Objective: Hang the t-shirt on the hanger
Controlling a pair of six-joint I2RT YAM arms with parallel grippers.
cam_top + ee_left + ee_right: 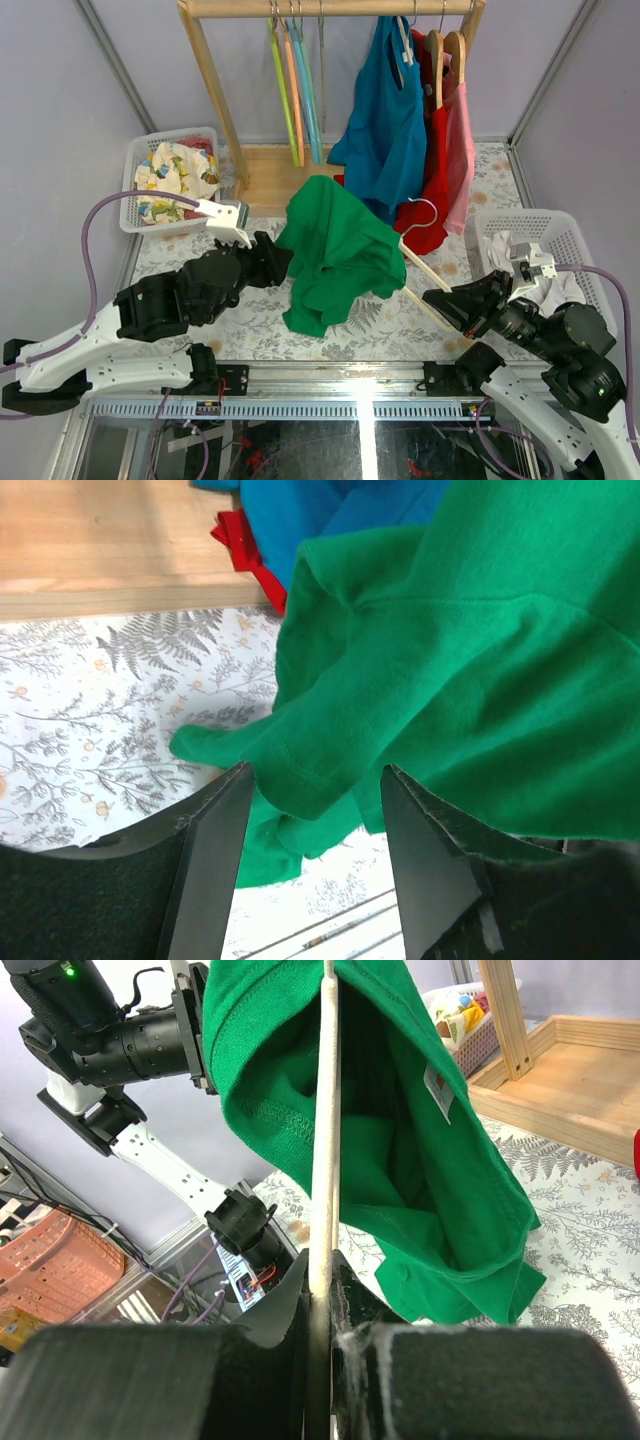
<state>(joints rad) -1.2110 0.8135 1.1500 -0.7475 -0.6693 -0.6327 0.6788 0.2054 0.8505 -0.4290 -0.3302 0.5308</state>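
The green t-shirt (335, 255) hangs bunched over one arm of the pale beige hanger (428, 276), above the middle of the table. The hanger's silver hook (421, 212) points toward the rack. My right gripper (447, 301) is shut on the hanger's bare arm (322, 1140) and holds it up; the t-shirt (400, 1150) drapes round the far arm. My left gripper (281, 258) is open at the shirt's left edge. In the left wrist view a fold of the t-shirt (450, 670) hangs just between my gripper's (315, 777) fingertips, which stand wide apart. The hanger's far arm is hidden under the fabric.
A wooden rack (215, 75) at the back holds green, orange and blue hangers (293, 95), a blue garment (385, 120) and a red garment (435, 170). A white basket of cloth (172, 180) stands back left, and another white basket (555, 235) at the right.
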